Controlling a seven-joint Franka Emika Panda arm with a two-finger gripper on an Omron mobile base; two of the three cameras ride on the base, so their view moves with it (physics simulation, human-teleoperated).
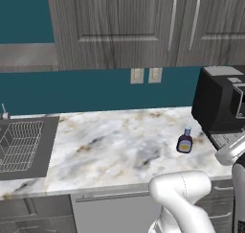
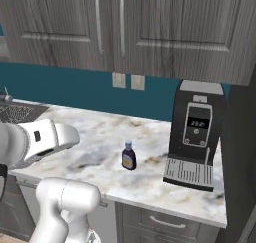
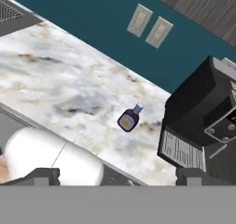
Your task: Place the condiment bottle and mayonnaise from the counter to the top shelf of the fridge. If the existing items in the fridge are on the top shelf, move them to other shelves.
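The condiment bottle [image 1: 184,142] [image 2: 129,157] [image 3: 129,119], small and dark with a blue cap and a yellow label, stands upright on the marbled counter [image 1: 110,145] [image 2: 95,137] [image 3: 55,80], just left of a black coffee machine. My gripper [image 3: 118,176] hangs open above and in front of the counter's edge, well back from the bottle, with nothing between its wide-set fingertips [image 3: 44,174]. The mayonnaise, the fridge with its top shelf and the existing items are out of view.
A black coffee machine [image 1: 217,102] [image 2: 197,132] [image 3: 203,112] stands at the counter's right end. A sink with a wire rack [image 1: 21,145] [image 2: 15,112] lies at the left. Grey wall cabinets [image 1: 143,26] hang above, and two outlets [image 1: 146,75] sit on the teal wall.
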